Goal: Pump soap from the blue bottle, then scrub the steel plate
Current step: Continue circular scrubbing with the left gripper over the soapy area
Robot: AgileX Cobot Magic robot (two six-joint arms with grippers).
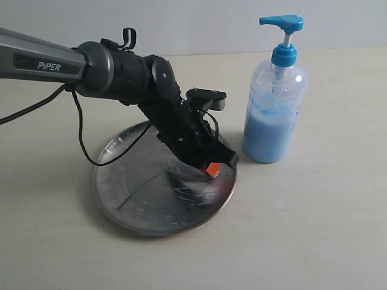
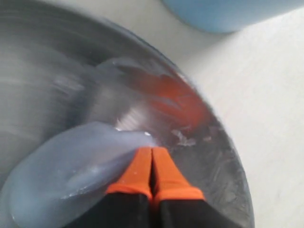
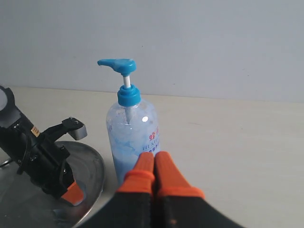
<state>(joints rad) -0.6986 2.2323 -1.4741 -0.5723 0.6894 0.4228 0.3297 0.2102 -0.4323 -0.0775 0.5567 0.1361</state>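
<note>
- On the steel plate (image 1: 121, 199), right side, soap (image 2: 71, 166) lies pooled: pumping judged done.
- Left gripper (image 2: 152, 164), jaws pressed together and empty, tips at the blob: scrubbing judged unfinished.
- Right gripper (image 3: 154, 171) closed, empty, facing the blue bottle (image 3: 133, 137).

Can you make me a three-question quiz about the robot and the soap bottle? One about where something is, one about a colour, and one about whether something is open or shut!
1. Where are the tips of the left end effector?
A) down in the steel plate
B) on the pump
C) high in the air

2. What colour is the pump head of the blue bottle?
A) red
B) blue
C) green

3. How is the right end effector?
A) wide open
B) shut and empty
C) gripping the bottle

Answers:
1. A, its orange tips sit inside the plate's rim.
2. B, the pump head is bright blue.
3. B, its fingers press together with nothing between them, short of the bottle.
</note>
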